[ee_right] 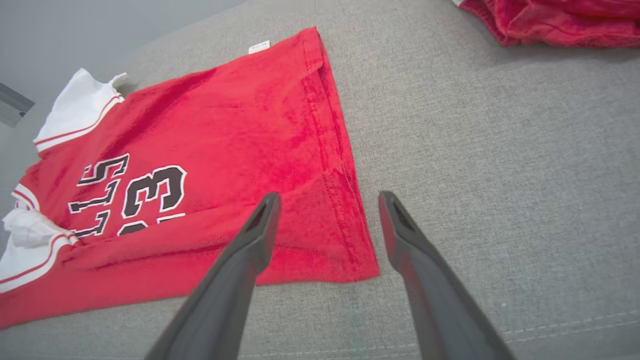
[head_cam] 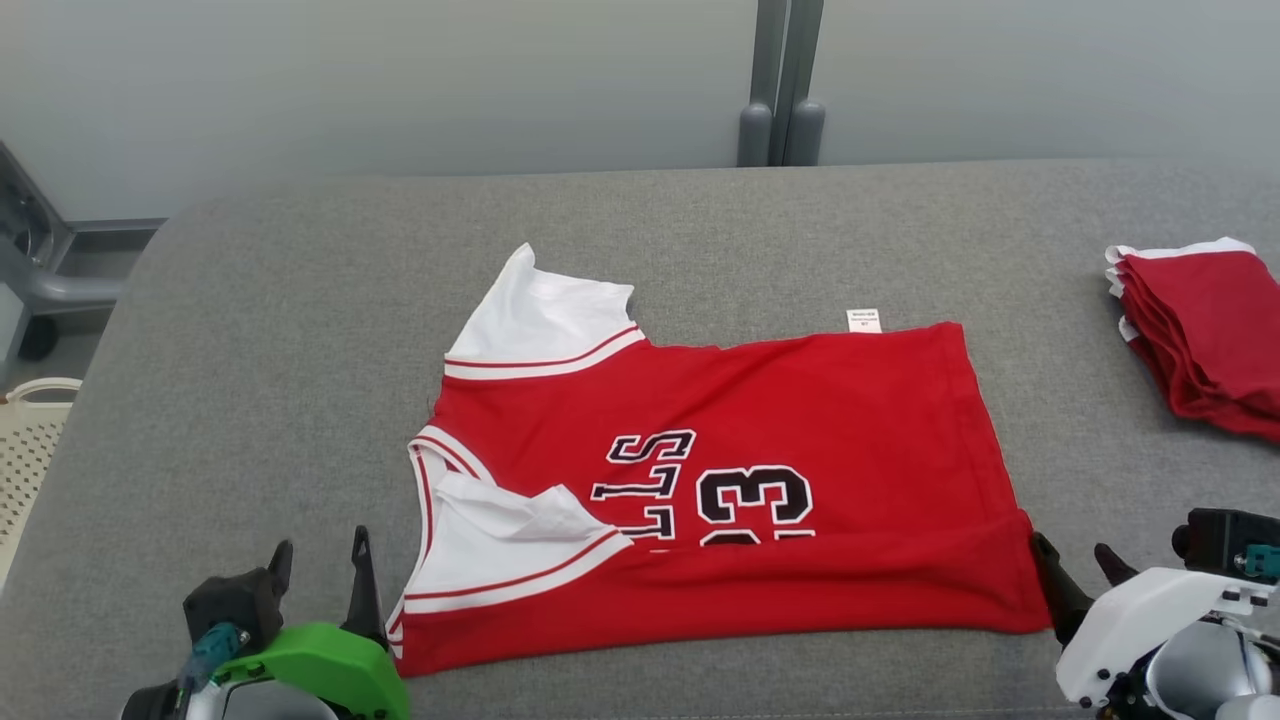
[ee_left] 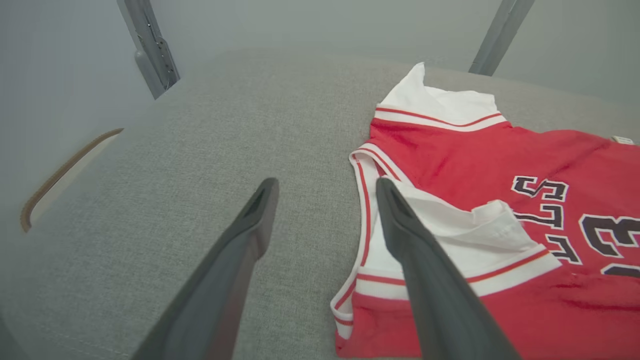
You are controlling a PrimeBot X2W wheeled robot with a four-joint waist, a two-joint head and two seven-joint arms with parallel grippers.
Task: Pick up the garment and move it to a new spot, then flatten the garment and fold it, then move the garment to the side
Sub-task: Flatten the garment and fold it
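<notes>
Flanking garment: left gripper, right gripper (both spread).

A grey cloth-covered surface spans the view. At its right edge lies a stack of folded red cloth with white trim. Beyond the far edge, two grey posts rise side by side against a pale wall. Off the surface's left side stand a white perforated basket and, farther back, a dark grey frame.
</notes>
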